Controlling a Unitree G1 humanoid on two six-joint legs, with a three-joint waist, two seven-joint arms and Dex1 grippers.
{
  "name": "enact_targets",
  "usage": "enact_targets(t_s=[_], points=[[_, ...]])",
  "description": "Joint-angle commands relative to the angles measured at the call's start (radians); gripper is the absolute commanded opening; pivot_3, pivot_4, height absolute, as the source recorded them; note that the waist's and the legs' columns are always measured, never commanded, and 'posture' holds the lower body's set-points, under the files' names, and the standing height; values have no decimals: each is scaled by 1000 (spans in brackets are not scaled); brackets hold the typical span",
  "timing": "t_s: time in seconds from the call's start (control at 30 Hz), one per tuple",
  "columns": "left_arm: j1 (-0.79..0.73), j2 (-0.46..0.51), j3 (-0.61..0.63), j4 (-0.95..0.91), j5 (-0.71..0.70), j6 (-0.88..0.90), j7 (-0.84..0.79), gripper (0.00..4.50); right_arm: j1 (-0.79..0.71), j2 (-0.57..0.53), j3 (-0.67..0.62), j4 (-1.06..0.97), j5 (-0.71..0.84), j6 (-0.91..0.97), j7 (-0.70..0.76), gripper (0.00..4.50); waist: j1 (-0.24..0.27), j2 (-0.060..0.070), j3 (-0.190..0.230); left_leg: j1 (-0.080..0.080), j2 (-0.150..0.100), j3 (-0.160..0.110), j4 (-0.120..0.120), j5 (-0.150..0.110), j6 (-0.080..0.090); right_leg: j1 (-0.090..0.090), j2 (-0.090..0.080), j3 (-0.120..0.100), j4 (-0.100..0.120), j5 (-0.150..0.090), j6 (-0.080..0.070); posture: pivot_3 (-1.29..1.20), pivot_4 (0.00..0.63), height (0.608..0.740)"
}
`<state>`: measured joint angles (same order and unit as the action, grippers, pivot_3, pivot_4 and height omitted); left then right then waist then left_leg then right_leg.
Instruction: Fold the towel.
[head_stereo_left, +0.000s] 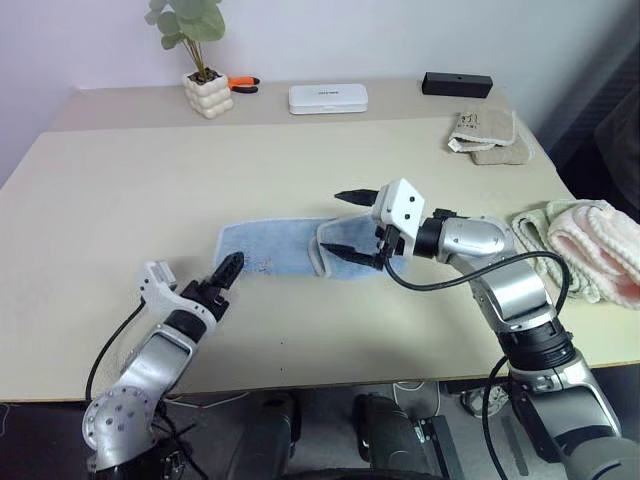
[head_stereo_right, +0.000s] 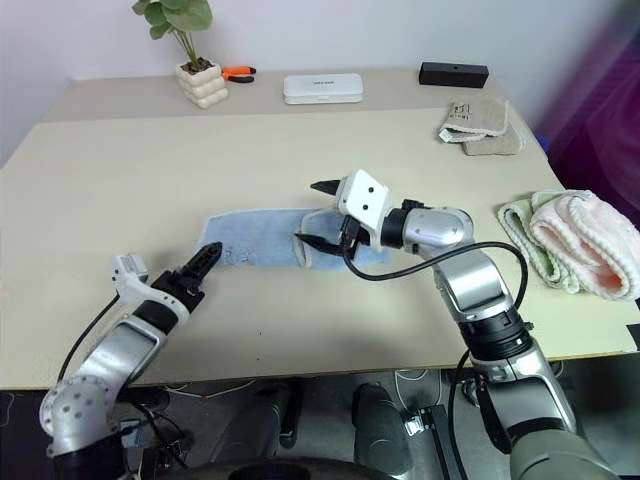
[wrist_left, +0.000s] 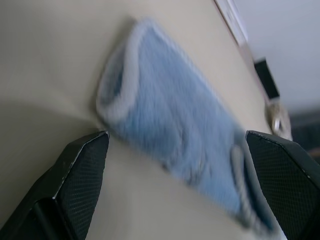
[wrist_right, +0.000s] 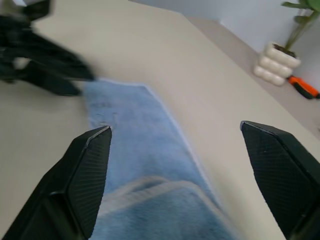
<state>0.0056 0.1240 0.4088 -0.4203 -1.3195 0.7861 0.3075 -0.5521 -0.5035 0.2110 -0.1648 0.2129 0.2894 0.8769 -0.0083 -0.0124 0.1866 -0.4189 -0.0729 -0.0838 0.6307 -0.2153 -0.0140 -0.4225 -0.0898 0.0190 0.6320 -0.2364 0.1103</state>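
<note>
The towel (head_stereo_left: 285, 247) lies on the table (head_stereo_left: 120, 190), its right end lapped over. Both tools hang released, the left tool (head_stereo_left: 228, 270) near its left end, the right tool (head_stereo_left: 352, 225) above the fold. Soft, light terry probably bunches; pinching the cream-edged corners looks best.

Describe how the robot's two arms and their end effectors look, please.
Both arms are silver-grey metal with black joints and a loose black cable alongside. The right end effector has two pointed black fingers on a white block with dark dots. The left end effector has matching black fingers; their inner pads are finely textured.
</note>
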Motion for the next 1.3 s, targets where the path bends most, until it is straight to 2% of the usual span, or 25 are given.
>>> enact_targets(t_s=[0.03, 0.1, 0.2, 0.43, 0.57, 0.73, 0.83, 0.9, 1.0, 1.07, 1.17, 1.23, 1.3], points=[[-64, 13, -8, 71, -22, -8, 56, 4500, 6, 16, 3, -52, -5, -17, -11, 4286, 0, 0, 0, 0, 0, 0, 0, 0, 0, 0, 0, 0, 0, 0, 0, 0, 150, 731], [-99, 20, -22, 103, -23, -3, 63, 4500, 12, 22, 8, -61, -8, -14, -17, 4286, 0, 0, 0, 0, 0, 0, 0, 0, 0, 0, 0, 0, 0, 0, 0, 0, 150, 731], [-136, 21, -29, 135, -25, -8, 68, 3662, 19, 28, 8, -73, -11, -11, -24, 4380, 1, 0, 0, 1, 0, 0, 0, 0, 0, 1, 0, 0, 0, 0, 0, 0, 150, 731], [-161, 36, -13, 150, 1, -50, 36, 158, 30, 28, 1, -89, -16, -1, -44, 4380, 0, 0, 0, 1, 0, 0, 0, 0, 0, 1, 0, 1, 0, 0, 0, 0, 150, 731], [-153, 86, 53, 109, 44, -135, -38, 70, 53, 16, -2, -111, -14, 10, -49, 4380, -3, 0, 0, 1, 0, 1, -1, 0, 0, 0, 0, 1, 0, 0, 0, 0, 150, 731], [-124, 252, 136, 52, 95, -172, -144, 70, 69, -3, -13, -116, -14, 18, -49, 4380, -3, 0, 0, 0, 0, 1, -1, 0, 0, -1, 1, 1, -1, -1, -2, 0, 150, 731], [-107, 356, 133, 34, 138, -160, -252, 70, 72, -5, -10, -104, -18, 13, -47, 4380, -2, 0, 0, 0, 0, 1, -2, 0, 0, -1, 1, 1, -1, -2, -3, 0, 150, 731], [-101, 439, 72, -5, 194, -143, -358, 70, 69, -1, 0, -87, -27, 3, -48, 4380, -1, -1, 0, 0, 0, 1, -2, 0, 0, 0, 0, 1, -1, -2, -3, 0, 150, 731], [-105, 509, -28, -52, 252, -126, -479, 70, 66, 8, 9, -68, -39, -8, -48, 4380, 0, -1, 0, 0, 0, 1, -1, 0, 0, 0, 0, 1, -1, -2, -4, 0, 150, 731], [-126, 553, -165, -79, 327, -98, -558, 70, 63, 15, 14, -52, -47, -18, -47, 4380, -2, -1, 0, 0, -1, 1, -1, 0, 0, 0, 0, 1, -2, -2, -4, 0, 150, 731], [-154, 569, -278, -75, 407, -87, -622, 70, 59, 23, 17, -38, -55, -27, -46, 4380, -3, -1, 1, 0, 0, 2, -2, 0, 0, 0, 0, 1, -1, -2, -4, 0, 150, 731], [-199, 554, -392, -20, 505, -88, -649, 70, 59, 26, 18, -33, -63, -33, -49, 4380, -6, -1, 1, 0, 0, 2, -2, 0, 0, -1, 0, 2, -1, -1, -3, 0, 150, 731], [-225, 534, -452, 18, 562, -90, -674, 70, 60, 28, 17, -31, -68, -35, -52, 4380, -5, -1, 1, 0, 0, 2, -2, 0, 0, -1, 1, 2, -1, -1, -3, 0, 150, 731]])
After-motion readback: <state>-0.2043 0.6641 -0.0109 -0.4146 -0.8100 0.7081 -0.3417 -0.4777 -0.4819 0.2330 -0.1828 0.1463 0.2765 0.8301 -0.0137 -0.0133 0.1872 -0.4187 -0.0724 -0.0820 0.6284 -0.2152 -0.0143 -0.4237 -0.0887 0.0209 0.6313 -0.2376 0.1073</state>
